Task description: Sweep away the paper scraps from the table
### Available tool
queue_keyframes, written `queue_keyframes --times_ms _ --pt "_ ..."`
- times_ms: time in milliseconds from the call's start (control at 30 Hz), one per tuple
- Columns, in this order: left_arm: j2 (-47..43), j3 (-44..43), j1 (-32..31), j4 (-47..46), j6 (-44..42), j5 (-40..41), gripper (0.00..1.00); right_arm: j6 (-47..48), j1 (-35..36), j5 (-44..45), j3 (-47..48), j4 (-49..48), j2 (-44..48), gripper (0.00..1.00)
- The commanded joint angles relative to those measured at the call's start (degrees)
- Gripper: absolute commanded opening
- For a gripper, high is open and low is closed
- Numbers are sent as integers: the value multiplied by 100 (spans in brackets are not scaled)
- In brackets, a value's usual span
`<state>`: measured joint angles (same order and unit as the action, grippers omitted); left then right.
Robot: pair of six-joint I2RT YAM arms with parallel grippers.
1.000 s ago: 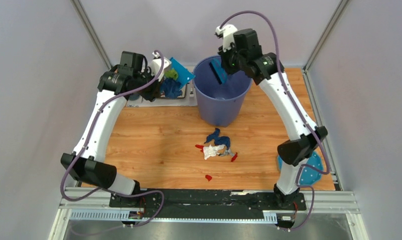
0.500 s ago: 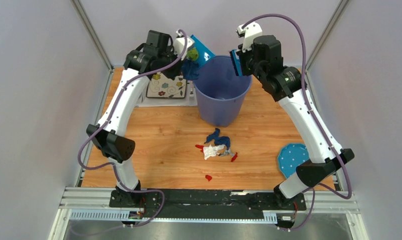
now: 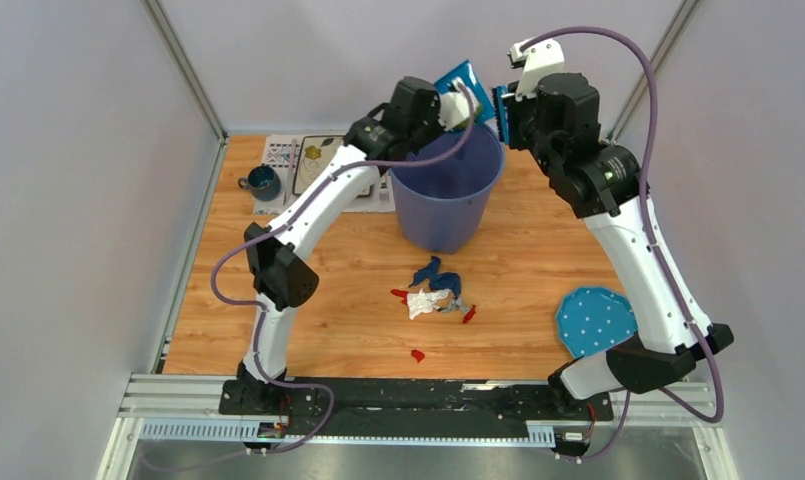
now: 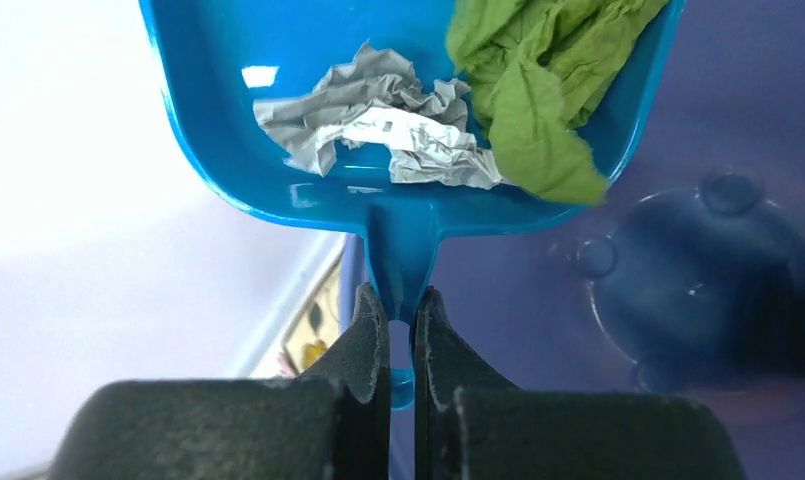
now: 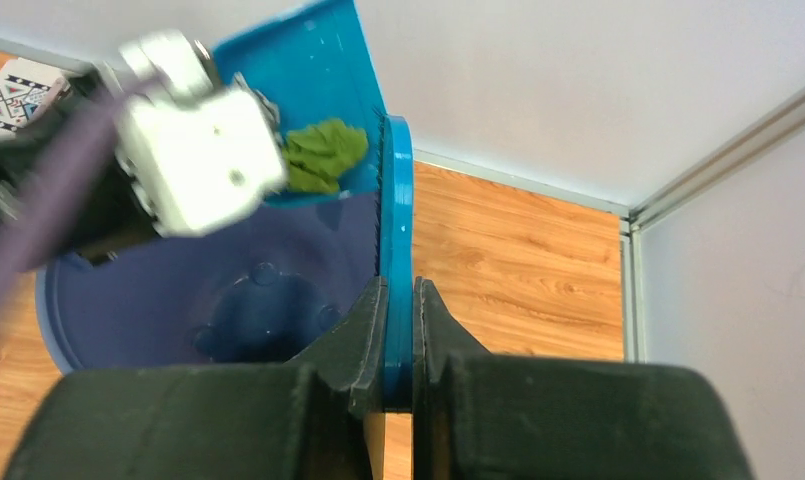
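Note:
My left gripper [image 4: 402, 305] is shut on the handle of a blue dustpan [image 4: 278, 150], held tilted over the blue bin [image 3: 445, 195]. The pan holds a grey-white scrap [image 4: 378, 130] and a green scrap [image 4: 538, 90]. My right gripper [image 5: 398, 300] is shut on a blue brush [image 5: 396, 220], held next to the pan above the bin's rim; the pan [image 5: 308, 70] and green scrap [image 5: 323, 152] show there too. Several paper scraps [image 3: 436, 292], dark blue, white, red and grey, lie on the table [image 3: 318, 290] in front of the bin. One red bit [image 3: 417, 354] lies nearer the front edge.
A patterned placemat [image 3: 313, 165] with a dark mug [image 3: 262, 181] lies at the back left. A blue polka-dot plate [image 3: 593, 318] sits at the right front by my right arm's base. Metal frame posts stand at the back corners.
Both arms moved right and up. The left gripper carried the dustpan from the bin's left rim to above its opening; the right gripper moved the brush to the bin's right side.

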<state>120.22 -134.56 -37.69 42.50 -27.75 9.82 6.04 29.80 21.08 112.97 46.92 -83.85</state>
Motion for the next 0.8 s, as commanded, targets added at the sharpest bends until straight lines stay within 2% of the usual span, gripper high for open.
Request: queue_keyframes --times_ms 0,67,100,133,200,267,400,533,767 --pt "-418 594 -362 -1224 -1451 1152 0 107 -9 510 -73 -226 589 0" --pt "-753 1166 -362 -1638 -2162 1539 0 265 -9 748 -91 -201 764 0" --pt "-1129 1813 -362 -2092 -2434 1644 0 292 -9 801 -65 -131 809 0" --pt "-1307 2098 -370 -2288 -2942 1724 0 301 -9 801 -64 -104 861 0" --pt "-1711 2773 -388 -2832 -3428 1838 0 319 -9 749 -108 -95 1028 0" --pt "-1896 3092 -484 -3123 -4201 1988 0 310 -9 599 -161 -130 1186 0" --pt "-2345 4005 -765 -4423 -5502 2094 0 248 -18 327 -187 -174 1345 0" --pt "-2381 4289 -959 -5303 -6880 2216 0 239 -18 46 -179 -156 1389 0" --pt "-2775 5053 -959 -6751 -8263 2173 0 274 -9 -122 -249 -7 1495 0"
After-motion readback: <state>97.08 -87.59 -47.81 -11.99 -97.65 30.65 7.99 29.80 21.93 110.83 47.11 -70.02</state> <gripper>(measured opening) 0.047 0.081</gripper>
